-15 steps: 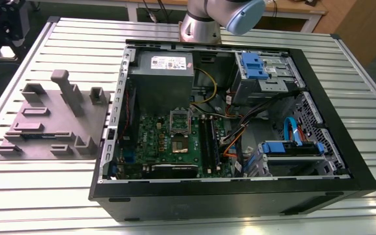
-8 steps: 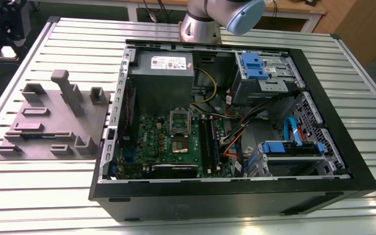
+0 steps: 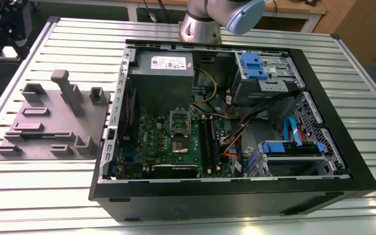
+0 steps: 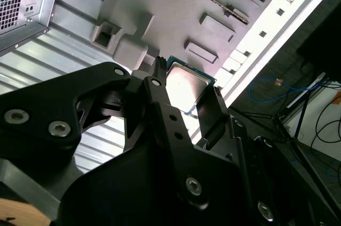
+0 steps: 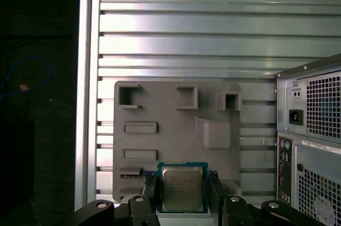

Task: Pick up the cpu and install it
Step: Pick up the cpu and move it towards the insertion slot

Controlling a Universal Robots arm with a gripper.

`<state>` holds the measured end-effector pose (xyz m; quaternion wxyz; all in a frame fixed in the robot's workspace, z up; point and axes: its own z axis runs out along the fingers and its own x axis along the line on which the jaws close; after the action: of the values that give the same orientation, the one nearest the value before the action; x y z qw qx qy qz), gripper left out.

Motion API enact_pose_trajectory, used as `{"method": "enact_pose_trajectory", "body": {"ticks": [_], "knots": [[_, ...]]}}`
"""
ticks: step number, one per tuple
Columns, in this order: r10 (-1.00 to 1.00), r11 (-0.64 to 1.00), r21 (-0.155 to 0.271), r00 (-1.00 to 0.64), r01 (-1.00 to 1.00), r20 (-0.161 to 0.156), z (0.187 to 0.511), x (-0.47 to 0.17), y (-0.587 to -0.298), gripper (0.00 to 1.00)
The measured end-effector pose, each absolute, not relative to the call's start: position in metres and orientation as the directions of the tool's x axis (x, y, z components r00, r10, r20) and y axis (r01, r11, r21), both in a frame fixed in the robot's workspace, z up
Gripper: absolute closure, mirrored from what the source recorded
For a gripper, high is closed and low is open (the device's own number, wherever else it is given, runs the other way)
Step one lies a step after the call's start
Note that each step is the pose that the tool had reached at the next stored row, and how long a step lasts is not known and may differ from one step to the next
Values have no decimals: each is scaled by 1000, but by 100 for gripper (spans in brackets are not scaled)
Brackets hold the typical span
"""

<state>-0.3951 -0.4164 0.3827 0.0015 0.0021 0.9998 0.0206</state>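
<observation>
Ribbed aluminium table (image 3: 37, 191) carries a matte grey moulded tray (image 5: 176, 124) w/ boxy pockets, plus an open black PC case (image 3: 240, 205). The gripper (image 4: 184, 95) has its black metal fingers (image 5: 151, 187) clamped on the cpu (image 5: 183, 187). It's a flat square chip w/ shiny silver lid and blue-green rim, pinched btwn them by opposite edges.

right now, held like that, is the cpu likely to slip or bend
The cpu looks flat and thin, so probably stiff and light. Its shiny metal top suggests smoothness; pinched by two edges between the jaws, it might slip if jolted.
</observation>
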Motion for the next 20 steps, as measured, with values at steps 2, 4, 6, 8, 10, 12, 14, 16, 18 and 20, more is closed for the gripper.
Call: {"method": "enact_pose_trajectory", "body": {"ticks": [2, 4, 6, 8, 10, 12, 14, 16, 18, 20], "knots": [[4, 999, 41, -1000, 4, -3, 383, -395, -416, 53], [4, 999, 41, -1000, 4, -3, 383, -394, -416, 53], [4, 999, 41, -1000, 4, -3, 383, -394, -416, 53], [4, 999, 41, -1000, 4, -3, 383, -393, -416, 53], [4, 999, 41, -1000, 4, -3, 383, -393, -416, 53], [4, 999, 41, -1000, 4, -3, 383, -393, -416, 53], [4, 999, 41, -1000, 4, -3, 383, -392, -416, 53], [4, 999, 41, -1000, 4, -3, 383, -392, -416, 53], [4, 999, 41, -1000, 4, -3, 383, -390, -416, 53], [4, 999, 41, -1000, 4, -3, 383, -389, -416, 53]]}}
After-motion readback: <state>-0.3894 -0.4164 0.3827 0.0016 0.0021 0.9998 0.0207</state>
